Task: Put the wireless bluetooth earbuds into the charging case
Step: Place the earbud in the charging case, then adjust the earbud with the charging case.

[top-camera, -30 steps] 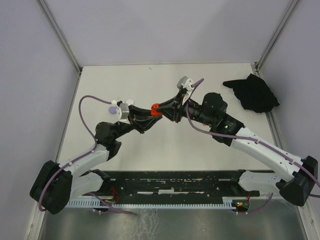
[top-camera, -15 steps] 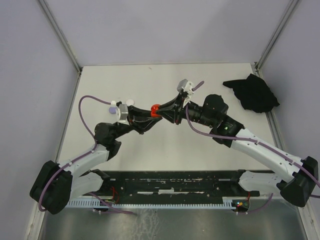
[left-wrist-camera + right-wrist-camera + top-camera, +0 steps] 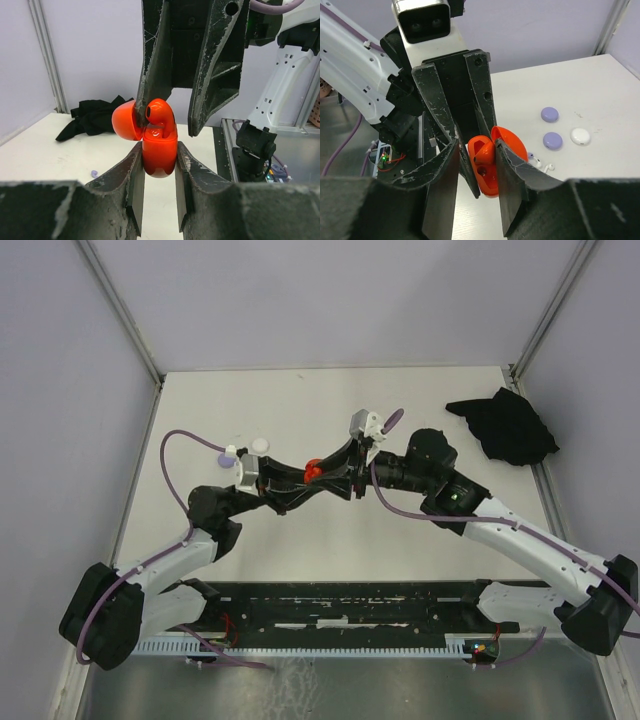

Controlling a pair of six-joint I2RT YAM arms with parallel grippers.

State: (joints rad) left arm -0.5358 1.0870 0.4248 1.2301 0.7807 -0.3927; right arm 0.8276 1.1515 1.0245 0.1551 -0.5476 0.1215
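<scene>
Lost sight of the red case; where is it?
The red case is central in the top view, clamped between the left gripper's fingers, right gripper's fingers facing it.

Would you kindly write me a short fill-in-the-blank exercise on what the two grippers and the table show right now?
1. The left gripper is clamped on a case coloured ___.
2. Its lid stands ___.
3. The small red piece sitting in that case, between the fingers of the right gripper, is an ___.
4. Next to the two lilac round cases on the table lies another round case, coloured ___.

Missing words: red; open; earbud; white.
</scene>
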